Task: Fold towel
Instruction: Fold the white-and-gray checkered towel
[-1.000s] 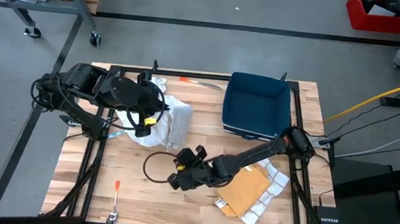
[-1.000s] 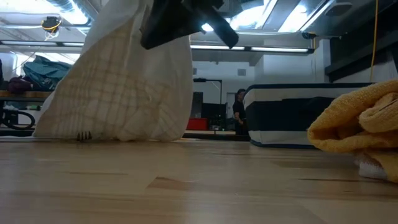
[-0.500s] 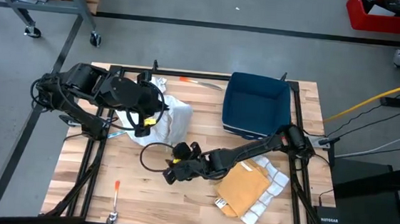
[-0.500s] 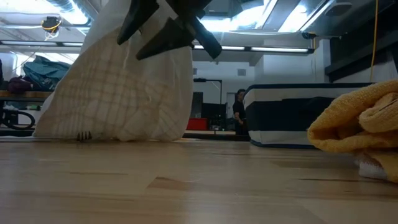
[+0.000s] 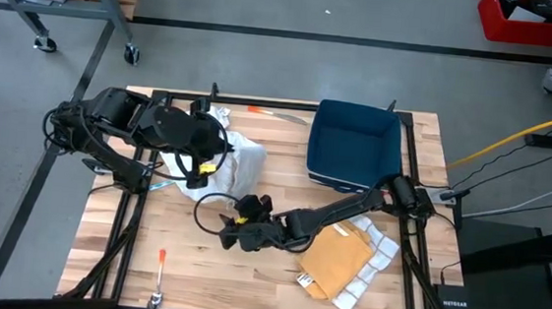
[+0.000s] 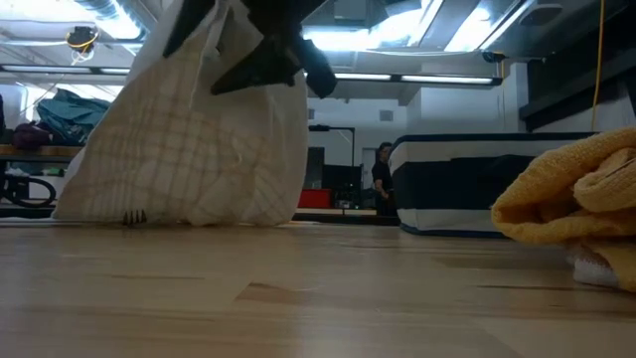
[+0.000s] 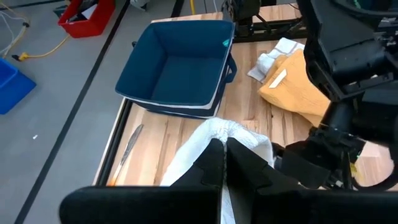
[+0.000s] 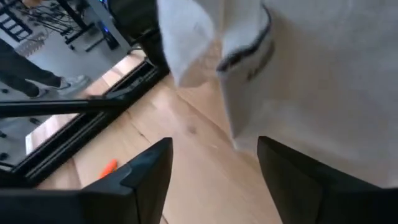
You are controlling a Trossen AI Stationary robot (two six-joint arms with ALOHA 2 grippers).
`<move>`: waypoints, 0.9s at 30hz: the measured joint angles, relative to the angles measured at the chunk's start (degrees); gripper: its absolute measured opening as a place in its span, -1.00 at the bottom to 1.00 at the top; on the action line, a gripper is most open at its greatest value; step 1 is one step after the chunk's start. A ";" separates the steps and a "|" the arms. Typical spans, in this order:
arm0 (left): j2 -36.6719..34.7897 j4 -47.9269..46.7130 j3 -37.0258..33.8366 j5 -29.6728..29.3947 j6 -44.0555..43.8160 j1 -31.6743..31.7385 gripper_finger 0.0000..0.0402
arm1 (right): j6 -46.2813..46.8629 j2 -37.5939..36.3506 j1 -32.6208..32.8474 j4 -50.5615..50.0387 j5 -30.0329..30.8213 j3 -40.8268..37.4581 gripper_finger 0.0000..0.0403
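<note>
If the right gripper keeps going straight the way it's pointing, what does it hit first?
Most likely the white towel. The right gripper, open, points at its hanging edge, which the left gripper holds up, shut. Depth is unclear; slightly low, it would meet the table.

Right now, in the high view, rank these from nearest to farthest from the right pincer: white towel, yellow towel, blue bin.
1. white towel, just beyond the open right pincer, held up by the left pincer.
2. yellow towel, on the table's right side.
3. blue bin, far right corner.
</note>
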 joint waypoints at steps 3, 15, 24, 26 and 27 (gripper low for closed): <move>0.00 -0.03 0.00 0.04 -0.05 -0.21 -1.00 | 2.26 0.59 -0.45 0.31 0.96 0.04 0.15; 0.00 -0.02 0.00 0.33 -0.01 -1.40 -1.00 | 5.82 1.70 -3.41 -0.69 2.48 0.04 -0.04; 0.00 -0.74 0.00 0.33 -0.01 -1.49 -1.00 | 5.80 1.70 -3.40 -5.66 2.21 0.04 -0.19; 0.00 -2.07 0.00 0.34 -0.17 -1.49 -1.00 | 5.80 1.70 -3.42 -8.71 0.68 0.04 -0.21; 0.00 -3.03 0.00 0.37 -0.36 -1.49 -1.00 | 5.82 1.70 -3.42 -10.47 -0.54 0.04 -0.21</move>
